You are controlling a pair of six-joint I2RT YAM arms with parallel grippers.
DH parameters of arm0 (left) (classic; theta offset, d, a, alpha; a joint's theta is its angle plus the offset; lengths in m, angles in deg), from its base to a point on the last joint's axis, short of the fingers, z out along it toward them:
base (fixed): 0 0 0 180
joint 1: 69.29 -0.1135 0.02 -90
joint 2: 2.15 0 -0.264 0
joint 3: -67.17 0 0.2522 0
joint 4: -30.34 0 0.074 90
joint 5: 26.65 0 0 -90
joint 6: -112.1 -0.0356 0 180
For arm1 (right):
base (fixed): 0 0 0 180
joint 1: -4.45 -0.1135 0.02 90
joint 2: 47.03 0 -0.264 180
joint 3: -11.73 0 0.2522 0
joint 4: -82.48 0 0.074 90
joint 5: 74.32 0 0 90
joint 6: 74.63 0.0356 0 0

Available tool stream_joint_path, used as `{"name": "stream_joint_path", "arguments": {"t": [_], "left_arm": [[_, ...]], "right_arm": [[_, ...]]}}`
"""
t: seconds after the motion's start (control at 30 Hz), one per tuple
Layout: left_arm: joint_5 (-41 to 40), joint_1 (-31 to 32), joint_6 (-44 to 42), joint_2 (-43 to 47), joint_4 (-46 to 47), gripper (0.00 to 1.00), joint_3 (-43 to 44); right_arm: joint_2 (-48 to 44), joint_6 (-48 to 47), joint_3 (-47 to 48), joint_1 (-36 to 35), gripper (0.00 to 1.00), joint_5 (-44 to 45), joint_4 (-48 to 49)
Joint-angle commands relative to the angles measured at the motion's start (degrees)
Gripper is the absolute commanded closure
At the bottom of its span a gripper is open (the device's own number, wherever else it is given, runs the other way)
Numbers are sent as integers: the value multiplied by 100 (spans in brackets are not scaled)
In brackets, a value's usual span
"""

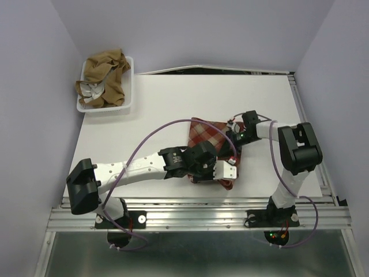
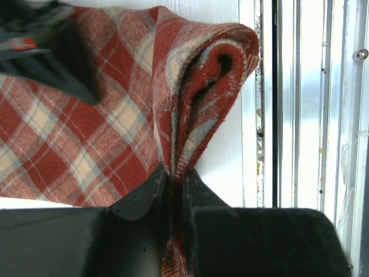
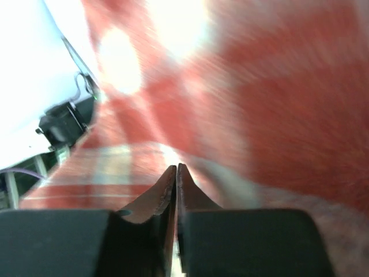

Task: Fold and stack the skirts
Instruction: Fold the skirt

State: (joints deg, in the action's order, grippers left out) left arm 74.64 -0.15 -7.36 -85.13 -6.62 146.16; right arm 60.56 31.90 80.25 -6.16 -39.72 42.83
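The red-and-cream plaid skirt [image 1: 204,134] lies partly folded on the white table, right of centre. My left gripper [image 1: 226,178] is shut on a thick rolled fold at the skirt's near edge; in the left wrist view the cloth [image 2: 115,115] runs down between the closed jaws of that gripper [image 2: 176,176]. My right gripper [image 1: 233,137] is over the skirt's middle. In the right wrist view its jaws [image 3: 176,168] are closed, with blurred plaid cloth [image 3: 259,98] spreading from the tips. The tan-brown skirts [image 1: 105,75] lie bunched in the tray.
A white plastic tray [image 1: 128,86] sits at the table's far left corner. Metal rails [image 1: 202,210] run along the table's near edge, close to my left gripper. The right table edge [image 1: 305,121] is just beyond my right arm.
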Motion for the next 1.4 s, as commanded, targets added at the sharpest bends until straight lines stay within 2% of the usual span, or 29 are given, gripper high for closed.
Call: {"name": "stream_joint_path", "arguments": {"t": [0.0, 0.1, 0.13, 0.17, 0.2, 0.27, 0.3, 0.47, 0.6, 0.8, 0.9, 1.2, 1.37], "left_arm": [[154, -15, 36, 89, -97, 100, 183], [207, -24, -52, 142, -158, 100, 297], [242, -24, -87, 168, -263, 100, 375], [251, -24, -122, 168, -333, 100, 420], [347, -33, -183, 177, -404, 100, 481], [505, -15, -271, 186, -632, 100, 517], [549, -24, -289, 203, -677, 100, 526], [629, -24, -289, 212, -940, 100, 675], [708, -50, -245, 159, -1125, 98, 991], [821, -155, -263, 45, -1424, 95, 1571], [953, -462, -306, -199, -1581, 92, 2105], [980, -1350, -991, -1333, -1934, 90, 2995], [867, -1605, -1299, -1747, -1636, 87, 2925]], "right_arm": [[-818, 35, 851, -2, 89, -15, -162], [-845, -597, 1631, -2, 81, 221, -732], [-680, -755, 2217, -2, 79, 431, -846], [-548, -1044, 2536, -2, 72, 590, -978], [-416, -1160, 2844, -2, 46, 774, -1101], [111, -1545, 3642, -2, 34, 1328, -1146], [304, -1583, 3856, -2, 32, 1652, -1112], [1840, -2136, 5051, -2, 36, 1910, -1610], [2327, -2418, 5203, -73, 47, 1980, -1875], [2020, -2628, 4245, -362, 57, 1928, -1603], [1863, -2691, 3763, -582, 62, 1700, -1604], [1458, -2497, 3120, -960, 63, 874, -1445], [1414, -2445, 3076, -1013, 63, 794, -1454]]}}
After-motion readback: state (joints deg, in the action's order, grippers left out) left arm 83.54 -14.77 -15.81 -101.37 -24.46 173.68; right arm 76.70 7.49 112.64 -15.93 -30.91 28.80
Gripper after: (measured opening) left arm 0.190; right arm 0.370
